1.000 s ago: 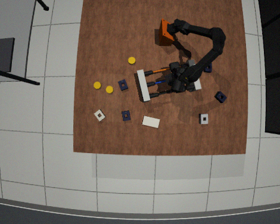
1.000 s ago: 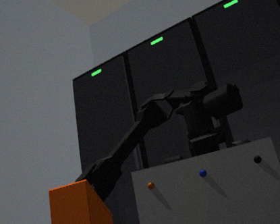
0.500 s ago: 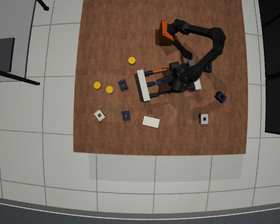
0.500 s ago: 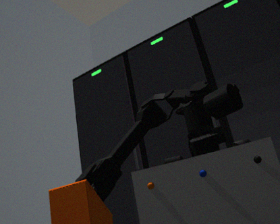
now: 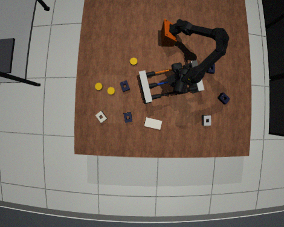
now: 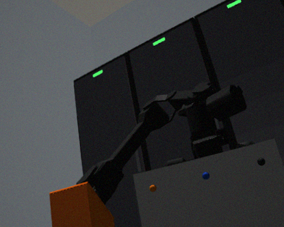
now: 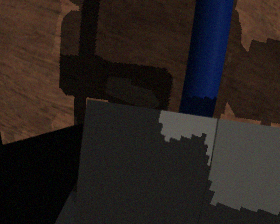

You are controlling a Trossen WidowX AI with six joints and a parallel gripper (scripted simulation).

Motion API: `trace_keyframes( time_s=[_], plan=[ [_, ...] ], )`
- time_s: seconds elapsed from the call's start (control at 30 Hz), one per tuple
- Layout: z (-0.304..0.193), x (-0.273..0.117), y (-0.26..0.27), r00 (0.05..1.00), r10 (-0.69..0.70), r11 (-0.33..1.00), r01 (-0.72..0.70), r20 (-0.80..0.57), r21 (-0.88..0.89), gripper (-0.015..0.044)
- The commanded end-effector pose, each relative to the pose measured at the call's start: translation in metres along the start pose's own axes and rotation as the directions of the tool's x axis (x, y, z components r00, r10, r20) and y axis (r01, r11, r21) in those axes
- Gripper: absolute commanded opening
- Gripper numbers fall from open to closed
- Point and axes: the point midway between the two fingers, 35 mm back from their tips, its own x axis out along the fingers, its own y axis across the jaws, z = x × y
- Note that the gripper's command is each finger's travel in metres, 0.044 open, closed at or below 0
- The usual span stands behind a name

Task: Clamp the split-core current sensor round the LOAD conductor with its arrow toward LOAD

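While my hand (image 5: 180, 86) (image 6: 207, 146) (image 7: 142, 167) is closed on the sensor (image 7: 135, 150), I judge its casing light, stiff, and best squeezed squarely across both halves.

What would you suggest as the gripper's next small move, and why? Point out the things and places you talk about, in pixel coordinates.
I would probably ease the gripper (image 5: 180, 86) (image 6: 207, 148) open slightly: it is shut on what looks like the grey sensor (image 7: 135, 160), and the blue conductor (image 5: 163, 83) (image 6: 206, 175) (image 7: 207, 55) runs into that body's edge. The latch is out of sight, so confirm it first.
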Motion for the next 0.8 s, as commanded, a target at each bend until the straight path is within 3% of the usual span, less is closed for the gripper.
trace_keyframes(
  time_s=[0.0,0.2,0.4,0.77],
  plan=[
    [0.0,0.0,0.0,1.0,0.0,1.0,0.0,0.0,0.0,0.0289],
    [0.001,-0.002,0.0,1.0,-0.021,1.0,0.021,0.005,0.002,0.044],
    [0.006,-0.023,0.0,0.981,-0.194,0.981,0.194,0.026,0.009,0.044],
    [0.007,-0.01,-0.002,0.979,-0.202,0.979,0.202,0.026,0.009,0.044]
  ],
)
